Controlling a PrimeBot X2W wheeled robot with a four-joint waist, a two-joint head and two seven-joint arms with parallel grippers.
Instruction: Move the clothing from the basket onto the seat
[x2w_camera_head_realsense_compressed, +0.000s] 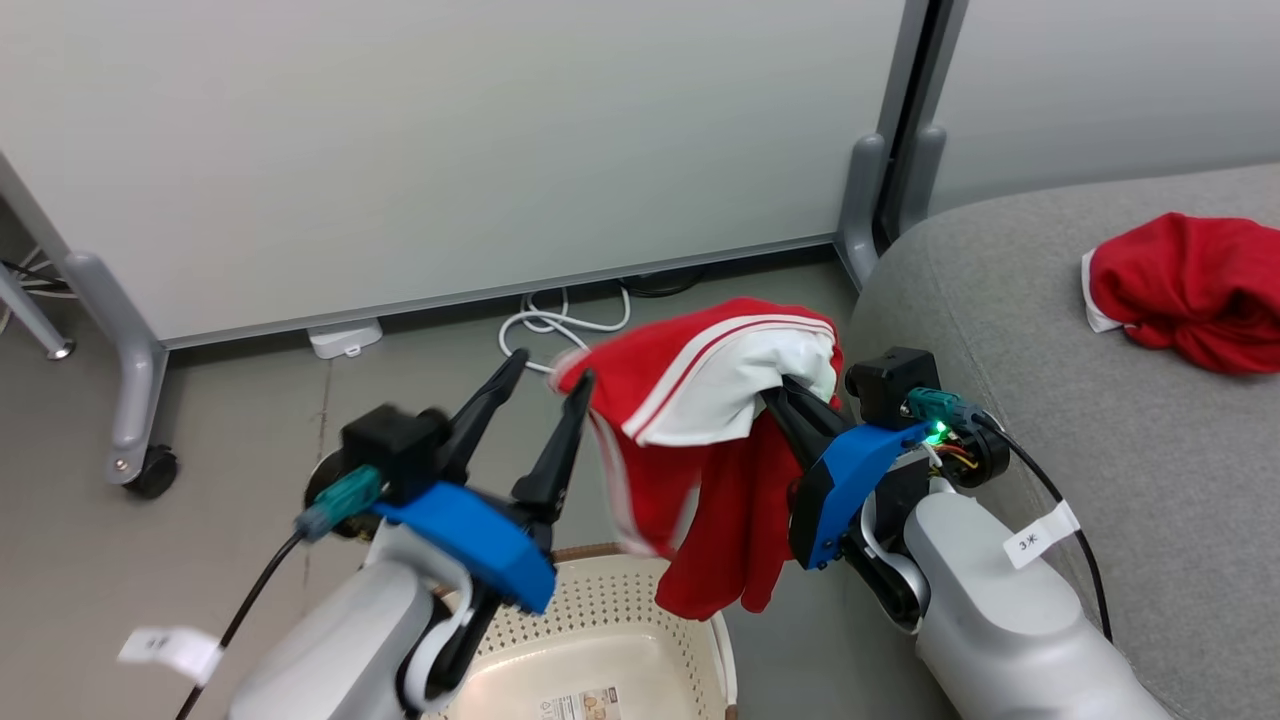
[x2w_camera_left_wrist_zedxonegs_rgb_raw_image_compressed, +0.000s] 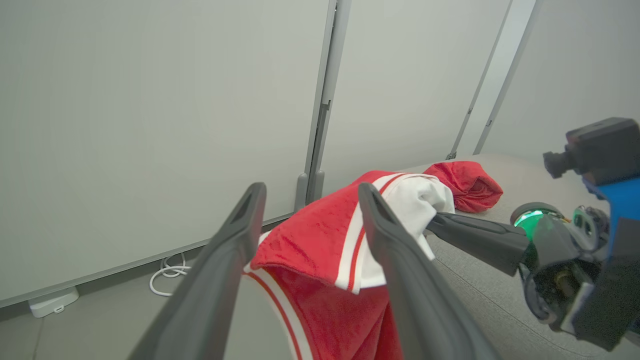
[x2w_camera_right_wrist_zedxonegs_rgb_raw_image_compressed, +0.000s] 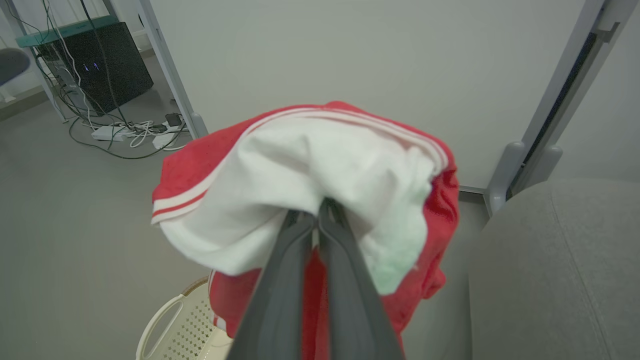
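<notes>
Plain red garment (x2w_camera_head_realsense_compressed: 1190, 285) already lying on grey sofa seat (x2w_camera_head_realsense_compressed: 1000, 320). Striped red-and-white garment (x2w_camera_head_realsense_compressed: 700, 390) lifted out of laundry basket (x2w_camera_head_realsense_compressed: 600, 620), dangling above its rim, near seat edge. Right claw (x2w_camera_head_realsense_compressed: 790, 400) pinched tight on its white fabric. Left claw (x2w_camera_head_realsense_compressed: 550, 375) spread wide, holding nothing, just beside cloth. Judged well past halfway. Remaining: carry over seat, let go.

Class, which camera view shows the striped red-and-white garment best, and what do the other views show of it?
The head view: the striped garment hangs whole from the right gripper. The left wrist view crops its lower part; the right wrist view shows mostly its bunched white inside.
</notes>
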